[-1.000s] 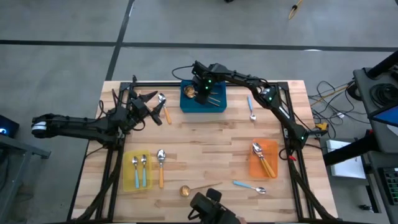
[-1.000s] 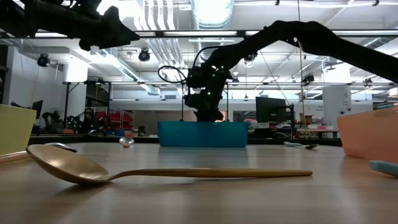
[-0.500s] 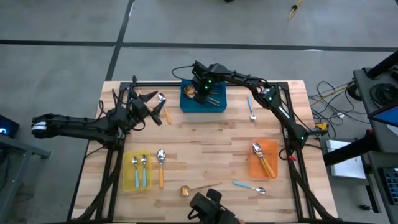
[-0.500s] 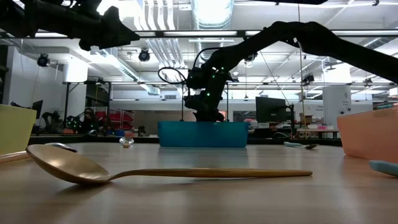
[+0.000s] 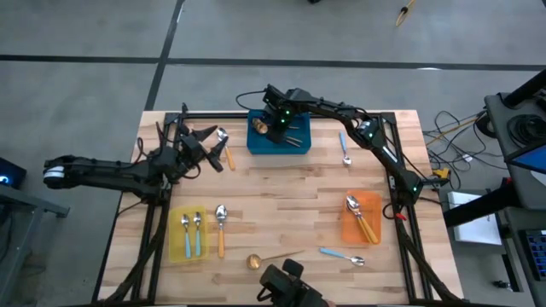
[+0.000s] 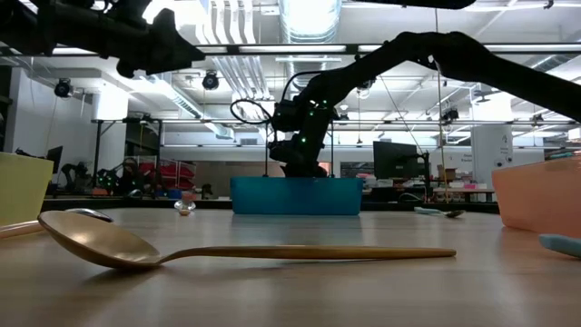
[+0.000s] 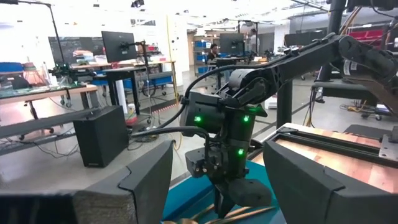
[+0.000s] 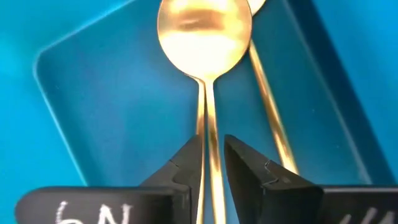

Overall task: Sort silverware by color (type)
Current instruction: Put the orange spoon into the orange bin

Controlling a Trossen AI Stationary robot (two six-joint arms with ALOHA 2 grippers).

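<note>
Right claw (image 8: pixel 211 163) slightly parted around one of three gold spoons (image 8: pixel 206 43) in blue bin (image 8: pixel 93 112).

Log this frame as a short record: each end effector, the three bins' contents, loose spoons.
right end effector: over blue bin, fingers straddling a gold spoon, grip loosening
left end effector: open, empty, beside an orange-handled spoon
yellow bin: two blue-handled spoons
orange bin: orange-handled spoons
loose spoons: five on the table
</note>
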